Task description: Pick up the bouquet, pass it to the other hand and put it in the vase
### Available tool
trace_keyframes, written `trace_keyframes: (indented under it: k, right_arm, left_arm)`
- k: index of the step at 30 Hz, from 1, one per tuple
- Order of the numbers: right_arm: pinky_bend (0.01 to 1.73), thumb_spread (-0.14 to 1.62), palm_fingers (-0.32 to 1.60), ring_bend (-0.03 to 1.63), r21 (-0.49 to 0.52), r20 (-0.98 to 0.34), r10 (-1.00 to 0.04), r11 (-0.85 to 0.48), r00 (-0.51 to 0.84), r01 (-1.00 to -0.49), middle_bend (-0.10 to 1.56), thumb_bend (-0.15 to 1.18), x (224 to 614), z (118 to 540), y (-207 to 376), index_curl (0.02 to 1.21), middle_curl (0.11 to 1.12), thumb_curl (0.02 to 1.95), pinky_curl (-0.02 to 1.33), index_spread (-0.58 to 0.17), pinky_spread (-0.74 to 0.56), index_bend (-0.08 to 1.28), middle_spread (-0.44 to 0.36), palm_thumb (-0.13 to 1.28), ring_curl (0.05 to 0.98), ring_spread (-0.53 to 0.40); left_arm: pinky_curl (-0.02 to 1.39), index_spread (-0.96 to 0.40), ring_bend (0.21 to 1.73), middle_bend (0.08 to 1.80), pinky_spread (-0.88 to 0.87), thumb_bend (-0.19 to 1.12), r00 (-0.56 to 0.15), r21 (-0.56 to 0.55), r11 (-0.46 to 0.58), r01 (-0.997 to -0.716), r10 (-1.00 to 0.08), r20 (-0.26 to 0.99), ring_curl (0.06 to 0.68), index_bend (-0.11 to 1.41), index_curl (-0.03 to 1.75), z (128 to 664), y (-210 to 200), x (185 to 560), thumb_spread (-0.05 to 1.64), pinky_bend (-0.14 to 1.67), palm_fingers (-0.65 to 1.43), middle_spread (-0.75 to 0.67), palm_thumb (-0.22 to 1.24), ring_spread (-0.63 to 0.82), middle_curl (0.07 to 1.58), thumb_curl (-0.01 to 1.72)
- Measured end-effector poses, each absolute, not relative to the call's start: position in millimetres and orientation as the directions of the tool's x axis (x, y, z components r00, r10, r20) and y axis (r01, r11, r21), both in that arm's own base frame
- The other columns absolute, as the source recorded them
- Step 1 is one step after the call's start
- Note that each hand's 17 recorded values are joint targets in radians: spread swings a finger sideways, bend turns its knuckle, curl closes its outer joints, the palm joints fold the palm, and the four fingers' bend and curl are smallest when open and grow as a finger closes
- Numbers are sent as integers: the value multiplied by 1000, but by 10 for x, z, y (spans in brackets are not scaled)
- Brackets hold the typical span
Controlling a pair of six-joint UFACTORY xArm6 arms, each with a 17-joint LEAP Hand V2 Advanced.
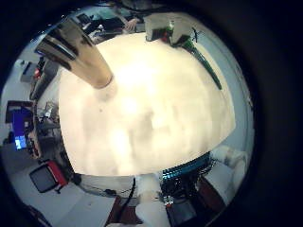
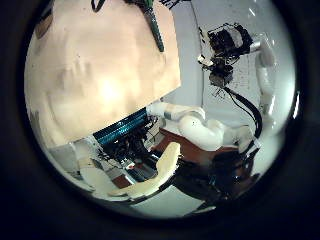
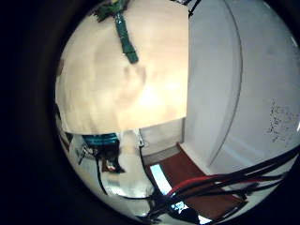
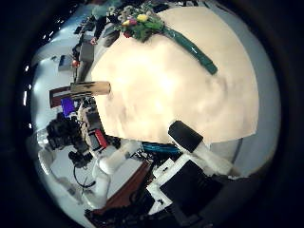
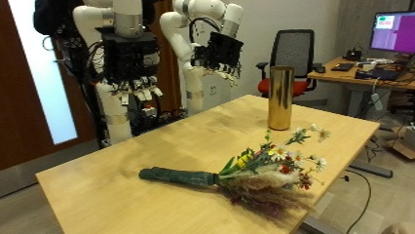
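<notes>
The bouquet (image 5: 253, 168) lies flat on the wooden table (image 5: 117, 180) near its front edge, with the green wrapped stem toward the right hand's side and the mixed flowers toward the left. A tall golden vase (image 5: 279, 97) stands upright at the table's far side. My left hand (image 5: 130, 60) and right hand (image 5: 218, 54) both hang high above the table's back edge, fingers relaxed and holding nothing, well apart from bouquet and vase. The palm views look down on the bouquet (image 1: 175, 33) (image 4: 142, 24), its stem (image 2: 152, 22) (image 3: 125, 37) and the vase (image 1: 85, 59) (image 4: 81, 89).
An office chair (image 5: 296, 54) stands behind the vase. A desk with a monitor (image 5: 394, 29) is at the back right. A dark door and wall lie behind the right arm. The table's left edge runs close to the flowers.
</notes>
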State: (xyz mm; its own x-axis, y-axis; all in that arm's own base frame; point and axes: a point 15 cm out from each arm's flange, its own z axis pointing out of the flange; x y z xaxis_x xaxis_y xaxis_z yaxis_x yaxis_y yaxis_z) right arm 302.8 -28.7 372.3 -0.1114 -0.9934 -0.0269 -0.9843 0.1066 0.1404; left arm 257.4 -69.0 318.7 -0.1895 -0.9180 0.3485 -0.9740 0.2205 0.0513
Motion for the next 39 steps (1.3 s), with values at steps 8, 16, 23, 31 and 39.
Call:
trace_keyframes:
  k: [8,16,23,31,39]
  right_arm:
    - [321,1046,227,384,163,-36,-992,114,-121,-980,219,-24,3068,3642,-261,269,329,328,301,-290,352,154,101,587,236,167]
    - [342,1056,240,399,150,-41,-991,118,-126,-982,194,-25,3157,3665,-281,270,322,324,305,-283,346,172,116,570,235,166]
    - [363,1064,315,472,142,-58,-983,166,-176,-976,298,-30,3488,3785,-448,249,348,318,301,-259,315,151,17,518,241,79]
    - [413,1082,310,542,247,-99,-958,239,-270,-939,335,-29,3752,3311,-600,235,353,309,302,-185,299,137,107,456,243,84]
    - [449,1088,296,582,284,-86,-948,272,-307,-919,318,-24,4034,2783,-624,251,348,309,298,-169,285,163,130,434,234,89]
  left_arm:
    - [309,254,386,182,581,-35,-186,48,215,-975,-918,349,227,168,294,3183,-679,2594,814,197,-28,530,249,650,248,317]
    - [313,254,390,180,590,-36,-211,51,243,-969,-914,348,226,166,297,3178,-735,2583,811,199,-28,529,247,649,250,319]
    - [313,247,392,183,583,-36,-263,41,290,-956,-911,317,228,169,299,3243,-796,2619,810,196,-24,529,246,645,252,322]
    - [309,248,388,184,583,-36,-291,47,321,-946,-904,314,227,172,308,3237,-822,2701,810,196,-20,524,246,637,258,323]
    - [308,248,382,183,587,-36,-291,55,325,-944,-899,327,224,171,312,3174,-794,2712,810,198,-20,524,246,648,259,323]
